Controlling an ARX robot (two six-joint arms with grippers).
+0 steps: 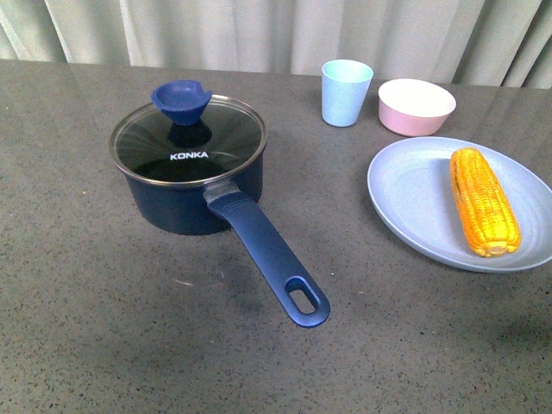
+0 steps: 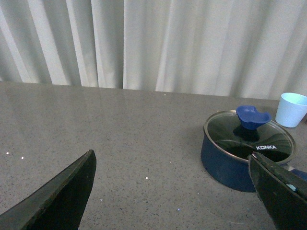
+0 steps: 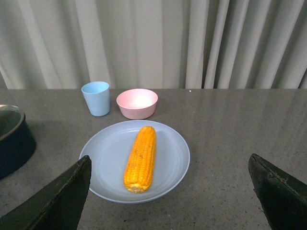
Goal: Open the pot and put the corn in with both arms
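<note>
Front view shows no arms, covered pot (image 1: 177, 207) on the table (image 1: 95, 328), corn (image 1: 485, 200) on a blue plate (image 1: 412, 194) at the pot's 3 o'clock, wrist views alone show left gripper (image 2: 171, 158) and right gripper (image 3: 170, 160), both spread wide and empty, pot and corn ahead of them, well apart.

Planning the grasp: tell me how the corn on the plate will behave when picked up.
The corn looks rigid and cylindrical, so it will probably roll sideways if nudged rather than bend. Its bumpy kernel rows likely give some grip. The smooth shallow plate may let it slide.
</note>
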